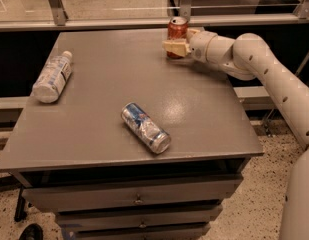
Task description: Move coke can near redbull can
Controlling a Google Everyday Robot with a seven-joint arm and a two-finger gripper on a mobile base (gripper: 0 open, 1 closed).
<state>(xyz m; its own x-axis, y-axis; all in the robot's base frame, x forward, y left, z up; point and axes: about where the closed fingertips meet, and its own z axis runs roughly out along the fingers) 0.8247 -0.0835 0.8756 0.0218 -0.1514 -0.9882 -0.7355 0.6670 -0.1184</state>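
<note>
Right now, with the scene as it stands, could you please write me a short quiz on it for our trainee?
1. True or false: the redbull can stands upright on the table.
2. Pick one. The hand is: A) at the coke can by the table's far edge; B) above the redbull can; C) off to the side, away from the table.
3. Fill in: the plastic bottle lies on its ___ near the table's left edge as the camera sees it.
Key: 1 false, it lies on its side towards the front; 2 A; 3 side.
</note>
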